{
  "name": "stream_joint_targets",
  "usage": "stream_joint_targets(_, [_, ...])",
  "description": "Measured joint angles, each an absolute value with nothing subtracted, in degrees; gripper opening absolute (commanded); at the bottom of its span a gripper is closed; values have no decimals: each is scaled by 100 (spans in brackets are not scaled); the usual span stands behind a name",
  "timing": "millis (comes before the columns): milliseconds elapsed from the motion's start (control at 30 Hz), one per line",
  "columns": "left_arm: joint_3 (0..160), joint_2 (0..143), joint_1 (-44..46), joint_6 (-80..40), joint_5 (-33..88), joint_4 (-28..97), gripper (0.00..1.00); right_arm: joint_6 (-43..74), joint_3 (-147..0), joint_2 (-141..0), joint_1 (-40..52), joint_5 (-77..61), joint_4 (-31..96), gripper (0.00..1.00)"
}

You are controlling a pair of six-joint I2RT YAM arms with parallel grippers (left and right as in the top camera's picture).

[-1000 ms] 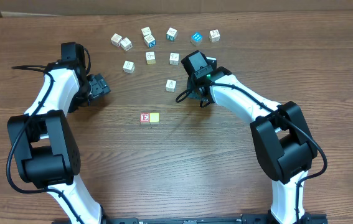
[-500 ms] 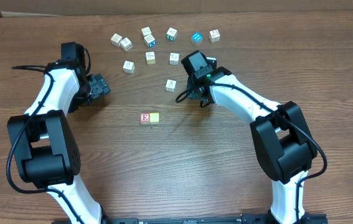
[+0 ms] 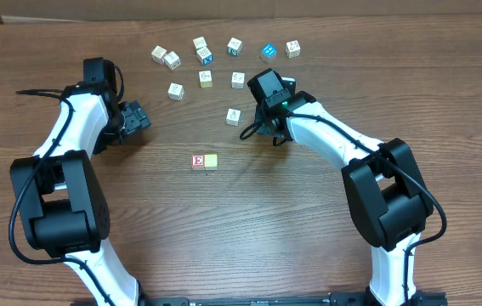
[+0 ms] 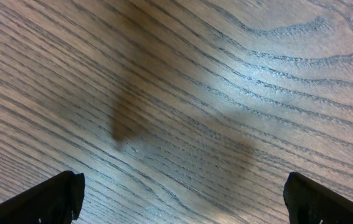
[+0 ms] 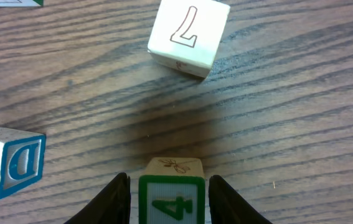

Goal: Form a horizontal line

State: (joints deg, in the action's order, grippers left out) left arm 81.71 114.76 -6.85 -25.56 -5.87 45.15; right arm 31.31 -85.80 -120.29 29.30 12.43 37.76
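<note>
Two cubes only in the horizontal line (image 3: pixel 204 161) so far, midway across the surface (image 3: pixel 309 246): red E cube (image 3: pixel 197 161) on the left, pale yellow cube (image 3: pixel 212 161) touching its right face. Step in hand, by the look of it: pickup of a third piece. Right tool (image 5: pixel 169 186) down around green 4 cube (image 5: pixel 171 202), far and right of the row, fingers close on both sides with a thin dark sliver on one side; cannot tell whether pinching or merely bracketing. Left tool (image 3: pixel 136 117) spread wide over bare wood at the far left, holding nothing. Next, in all likelihood: a firm pinch, a lift clear of 7 cube (image 5: pixel 188 34) and blue D cube (image 5: pixel 14 163) nearby, a carry near and left, then a set-down flush against the free right face of pale yellow cube, edges level with the row. Set against the overhead view of a second ago: no visible shift in either arm or in any cube.
</note>
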Motion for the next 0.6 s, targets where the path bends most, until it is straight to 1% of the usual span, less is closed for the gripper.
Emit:
stream_joint_targets(400, [8171, 11476, -685, -2556, -587, 4515, 99, 3129, -8578, -12029, 2928, 1243, 3903, 37])
stream_joint_targets(500, [8171, 11476, -685, -2556, -587, 4515, 99, 3118, -8578, -12029, 2928, 1243, 3898, 27])
stream_joint_targets(600, [8171, 11476, -685, -2556, -587, 4515, 100, 3133, -8578, -12029, 2928, 1245, 3892, 25])
